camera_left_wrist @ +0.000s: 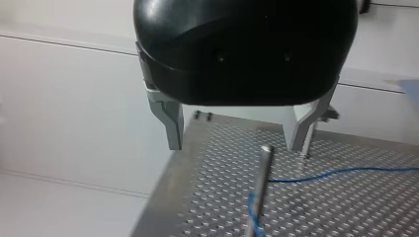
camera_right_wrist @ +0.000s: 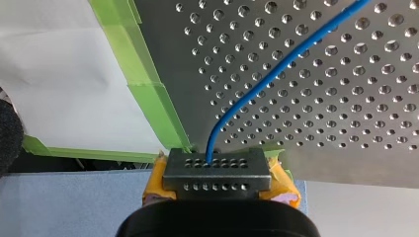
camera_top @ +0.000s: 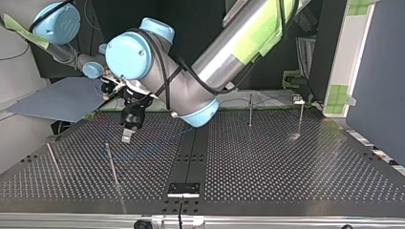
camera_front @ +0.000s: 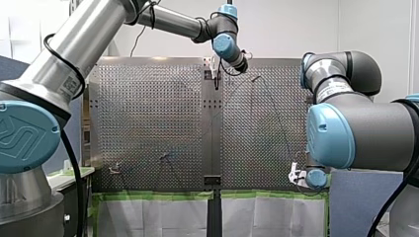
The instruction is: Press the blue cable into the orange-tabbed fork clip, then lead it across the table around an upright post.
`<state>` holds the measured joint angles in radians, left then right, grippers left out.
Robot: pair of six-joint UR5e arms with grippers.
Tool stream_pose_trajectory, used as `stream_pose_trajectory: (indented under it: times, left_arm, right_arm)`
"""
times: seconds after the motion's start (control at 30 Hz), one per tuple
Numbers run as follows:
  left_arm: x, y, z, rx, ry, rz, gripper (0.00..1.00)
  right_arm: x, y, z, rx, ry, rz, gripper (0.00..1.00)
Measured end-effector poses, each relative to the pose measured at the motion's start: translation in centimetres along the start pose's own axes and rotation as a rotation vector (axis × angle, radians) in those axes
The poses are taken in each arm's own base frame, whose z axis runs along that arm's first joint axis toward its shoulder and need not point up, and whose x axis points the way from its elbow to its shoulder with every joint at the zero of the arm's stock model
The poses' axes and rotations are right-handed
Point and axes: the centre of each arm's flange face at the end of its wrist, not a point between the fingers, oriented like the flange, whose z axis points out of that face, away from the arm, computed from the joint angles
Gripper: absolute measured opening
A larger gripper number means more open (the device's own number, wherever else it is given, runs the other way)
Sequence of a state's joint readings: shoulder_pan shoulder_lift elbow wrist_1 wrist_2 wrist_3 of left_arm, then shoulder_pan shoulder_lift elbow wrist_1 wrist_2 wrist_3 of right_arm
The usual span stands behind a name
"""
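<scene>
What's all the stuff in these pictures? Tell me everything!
Perforated metal table: one, silver, beneath everything.
Thin blue cable: one, blue, lying across the table.
Upright metal posts: four, silver, standing on the table in the top view.
Green tape strips: several, green, along the table's edge.
My left gripper: one, black with metal fingers, open, by a post.
My right gripper: one, yellow-padded, shut on the cable.
My left arm, my right arm: two, grey with blue joints.
</scene>
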<state>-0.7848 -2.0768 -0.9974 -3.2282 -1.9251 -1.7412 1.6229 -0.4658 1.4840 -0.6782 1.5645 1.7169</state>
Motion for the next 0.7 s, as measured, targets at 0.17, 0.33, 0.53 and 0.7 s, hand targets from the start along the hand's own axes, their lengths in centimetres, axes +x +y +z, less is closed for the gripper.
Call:
stream_pose_trajectory:
  times: [0.17, 0.33, 0.53, 0.7]
  left_arm:
    - [-1.5, 0.8, -1.1, -0.011, -0.047, -0.062, 1.00]
    - [-3.0, 1.4, -2.3, -0.007, -0.094, -0.127, 1.00]
    - [-4.6, 1.8, -4.1, 0.009, -0.151, -0.183, 1.00]
    - [-5.9, 2.1, -5.6, 0.020, -0.197, -0.183, 1.00]
  right_arm:
    - [0.0, 0.0, 0.0, 0.001, -0.001, -0.001, 0.00]
    - [0.0, -0.1, 0.0, 0.002, -0.001, -0.002, 0.00]
    - [0.0, -0.2, 0.0, 0.011, -0.003, -0.002, 0.00]
    - [-0.1, -0.3, 0.0, 0.020, -0.006, -0.002, 0.00]
